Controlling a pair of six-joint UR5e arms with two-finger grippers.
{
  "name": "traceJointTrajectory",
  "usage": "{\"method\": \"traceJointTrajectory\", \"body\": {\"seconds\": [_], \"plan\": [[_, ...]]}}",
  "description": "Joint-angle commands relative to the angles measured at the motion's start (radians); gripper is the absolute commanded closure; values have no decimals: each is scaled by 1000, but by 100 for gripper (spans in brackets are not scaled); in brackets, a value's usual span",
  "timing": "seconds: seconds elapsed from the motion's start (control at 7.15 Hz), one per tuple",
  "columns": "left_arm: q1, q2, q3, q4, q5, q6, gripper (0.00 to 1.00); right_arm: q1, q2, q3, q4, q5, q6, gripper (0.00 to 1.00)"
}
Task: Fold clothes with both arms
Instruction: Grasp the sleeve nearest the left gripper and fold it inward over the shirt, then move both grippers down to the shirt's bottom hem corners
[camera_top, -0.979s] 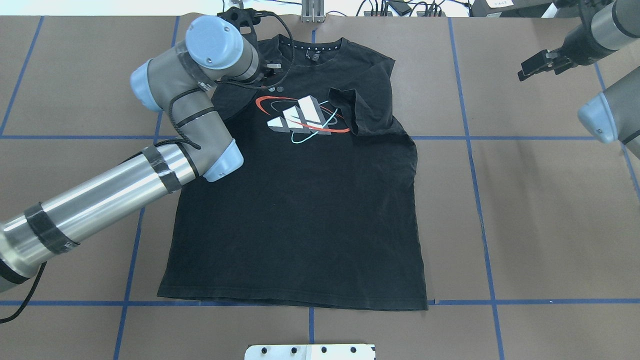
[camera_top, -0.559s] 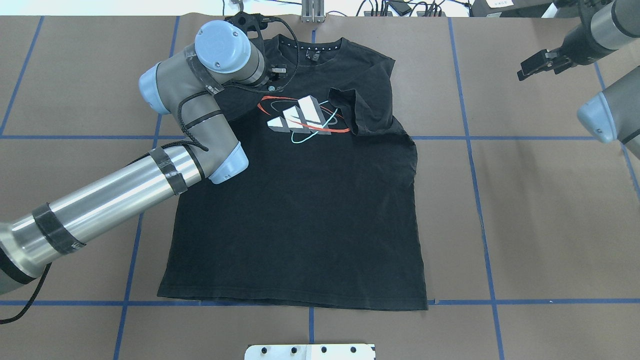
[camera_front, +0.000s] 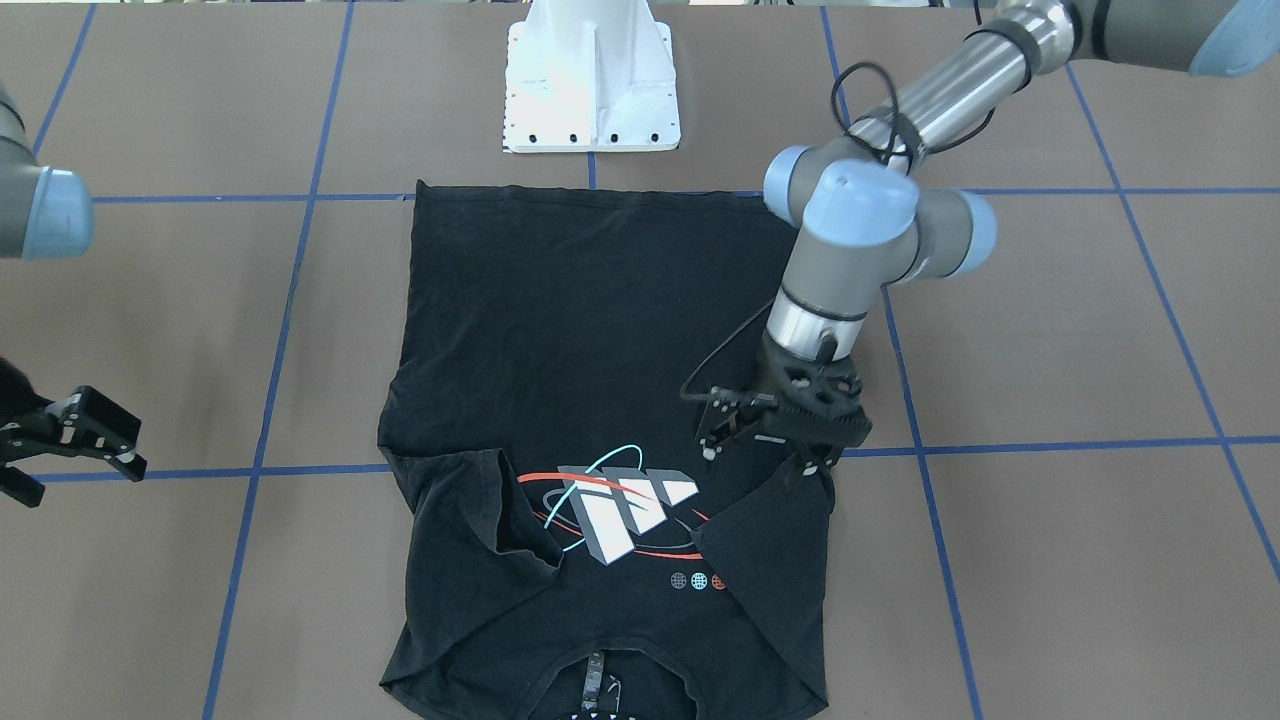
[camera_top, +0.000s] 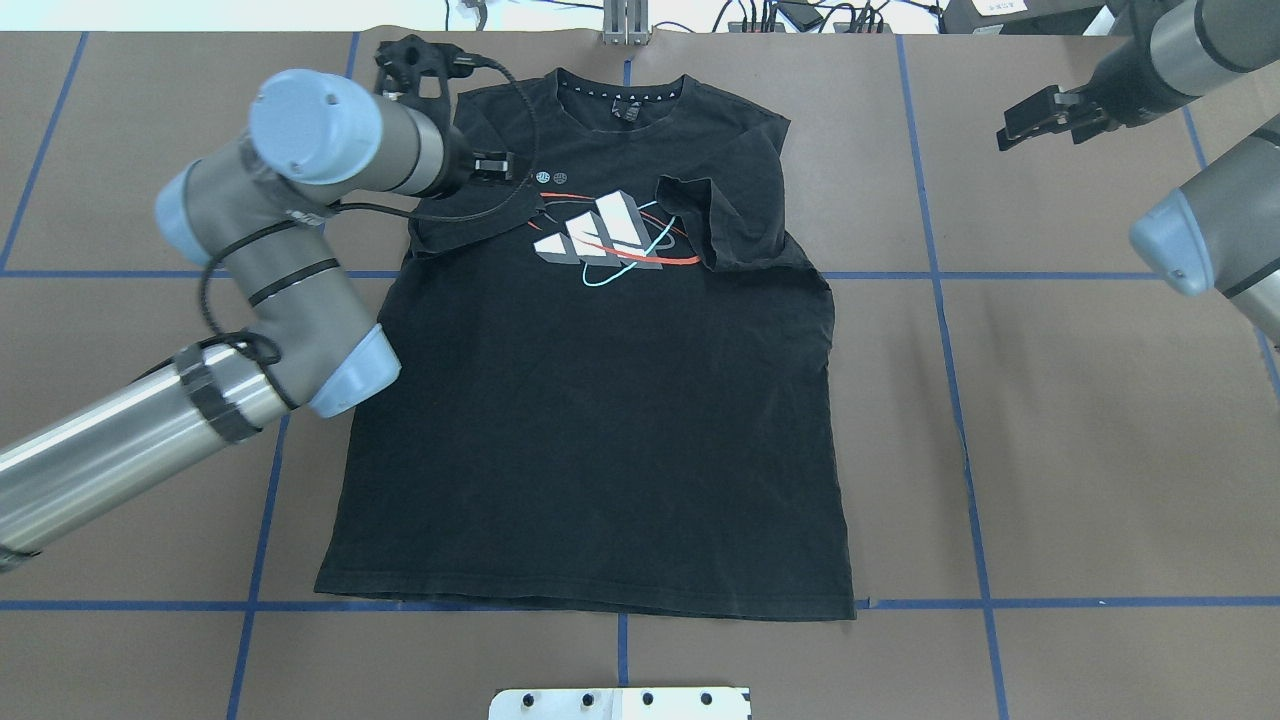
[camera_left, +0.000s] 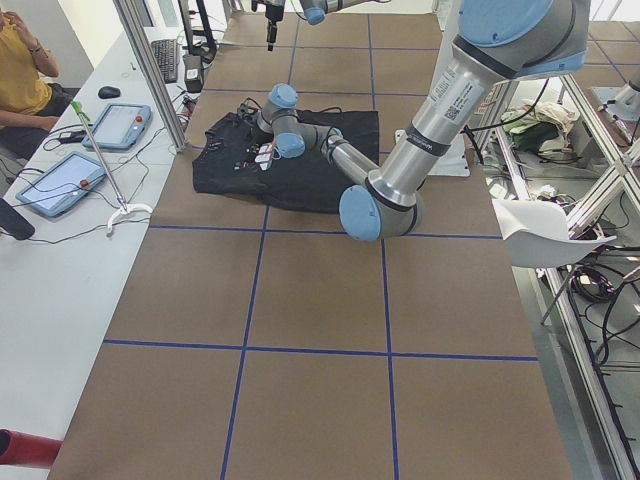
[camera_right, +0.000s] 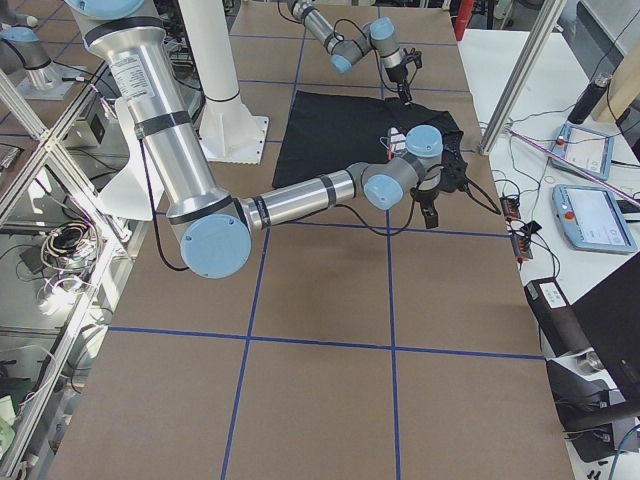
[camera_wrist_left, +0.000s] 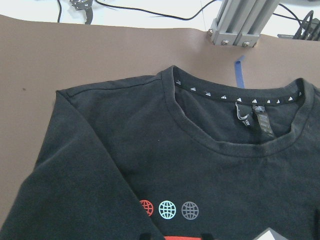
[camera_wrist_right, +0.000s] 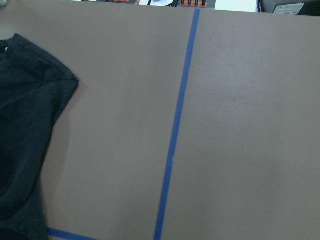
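black cotton t-shirt (camera_top: 600, 430) lies flat on the brown counter (camera_top: 1050, 400), chest graphic (camera_top: 610, 240) up, both sleeves (camera_front: 480, 510) turned in. the left claw (camera_top: 497, 165) hovers spread over its folded sleeve (camera_front: 770, 540), gripping nothing; the right claw (camera_top: 1025, 118), also spread, hangs well off the cloth. sleeve step looks done; next, both claws probably need to pinch the hem corners (camera_top: 342, 580) and carry them collarward.

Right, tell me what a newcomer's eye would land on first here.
The black T-shirt lies spread flat mid-table, with a white, red and teal chest graphic and both sleeves folded in towards it. Next comes the left end effector, poised at one folded sleeve, its silver arm bending in over the shirt's shoulder. The right end effector hangs off to the side, clear of the shirt.
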Motion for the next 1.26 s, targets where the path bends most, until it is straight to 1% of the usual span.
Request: {"method": "traceJointTrajectory", "body": {"seconds": [0.0, 0.14, 0.28, 0.42, 0.56, 0.7, 0.84, 0.98, 1.12], "plan": [[11, 137, -221, 38, -63, 12, 0, -160, -85, 186, -3, -142, 216, 0], [16, 177, -287, 33, -113, -49, 0, -234, -153, 279, -3, -190, 274, 0], [43, 267, -373, 31, -126, -62, 0, -300, -228, 373, -3, -213, 348, 0], [93, 352, -441, 30, -109, -62, 0, -400, -300, 467, -3, -309, 438, 0], [140, 422, -499, 28, -63, -68, 0, -528, -334, 516, -3, -439, 549, 0], [202, 491, -516, -35, -20, -132, 0, -646, -363, 550, -3, -553, 635, 0], [286, 566, -515, -148, 57, -192, 0, -730, -411, 591, -3, -613, 672, 0], [333, 622, -515, -191, 76, -217, 0, -814, -439, 612, -3, -697, 741, 0], [379, 645, -510, -194, 95, -258, 0, -880, -451, 624, -3, -759, 784, 1]]}}
